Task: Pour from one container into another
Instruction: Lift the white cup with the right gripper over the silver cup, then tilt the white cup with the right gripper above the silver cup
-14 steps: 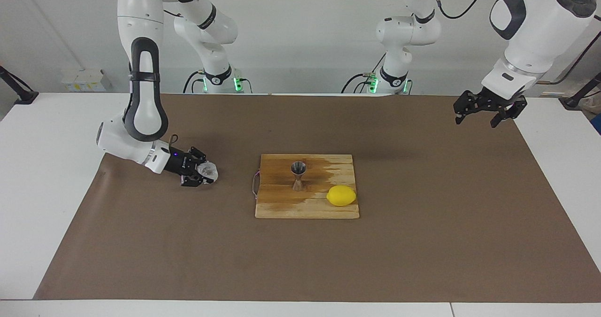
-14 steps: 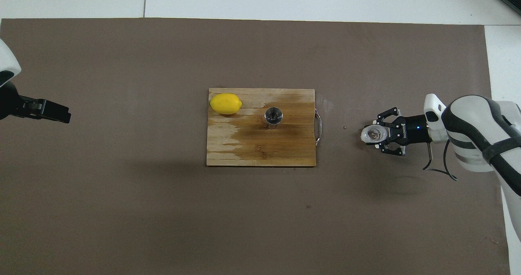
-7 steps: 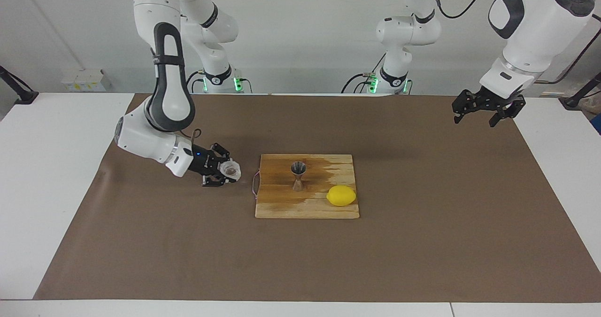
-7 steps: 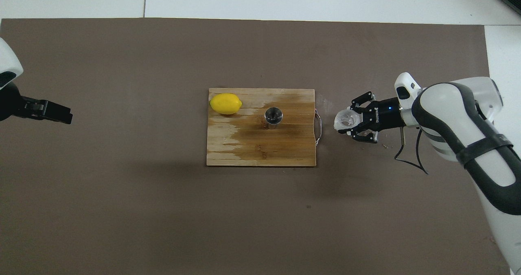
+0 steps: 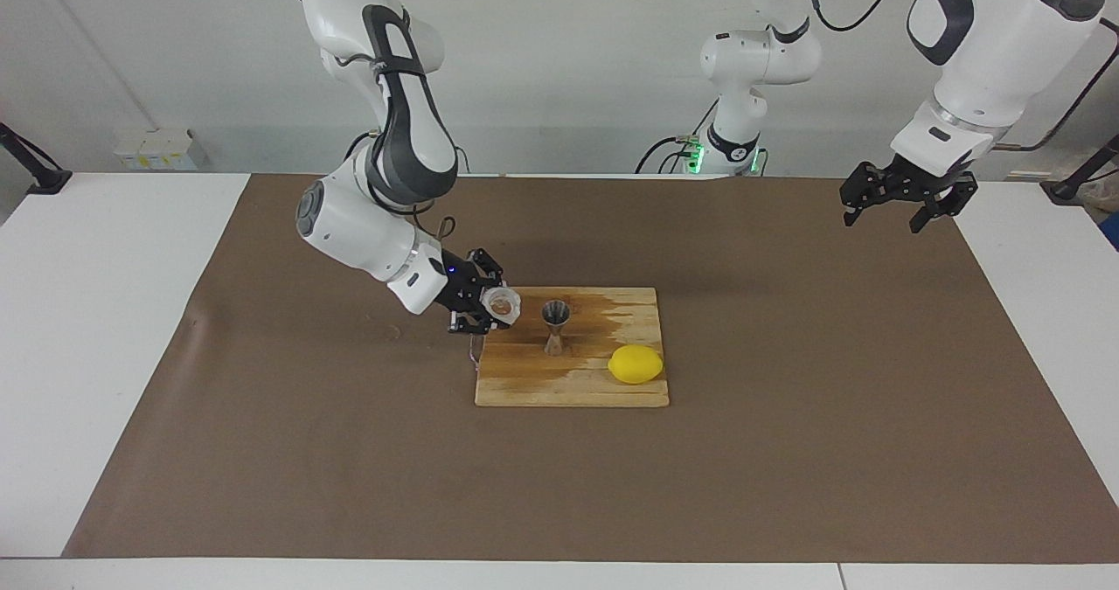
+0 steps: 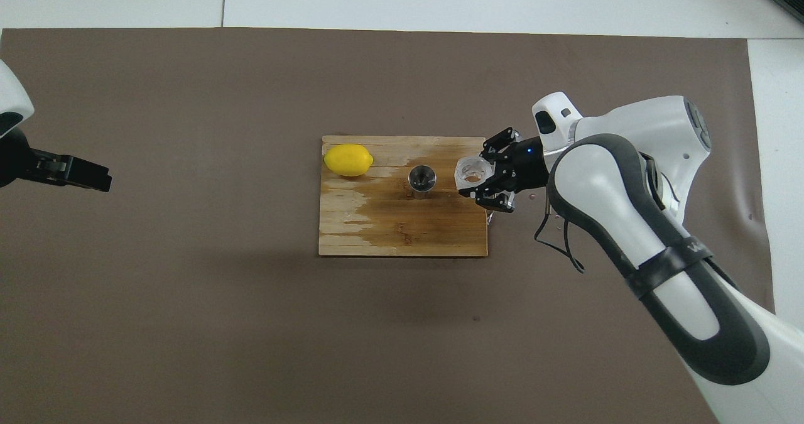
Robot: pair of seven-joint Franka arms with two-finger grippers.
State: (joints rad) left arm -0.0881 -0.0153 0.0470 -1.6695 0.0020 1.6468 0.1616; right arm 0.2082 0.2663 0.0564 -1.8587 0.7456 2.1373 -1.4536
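The small translucent plastic cup [image 5: 503, 304] [image 6: 471, 173], with something brownish in it, is up in the air with my right gripper [image 5: 489, 308] [image 6: 482, 177] shut on it. It hangs over the wooden board's [image 5: 524, 385] [image 6: 389, 232] edge toward the right arm's end, close beside the steel jigger [image 5: 555, 324] [image 6: 421, 178] and apart from it. The jigger stands upright on the board. My left gripper [image 5: 881, 221] [image 6: 94, 179] waits open and empty, raised over the left arm's end of the table.
A yellow lemon [image 5: 635, 364] [image 6: 348, 159] lies on the board's corner toward the left arm's end, farther from the robots than the jigger. A metal handle [image 6: 493, 213] sticks out of the board's edge below the cup. Brown paper [image 5: 787, 450] covers the table.
My right gripper has lifted the cup and carried it from the brown paper to over the board's edge, next to the jigger. The left arm has barely shifted.
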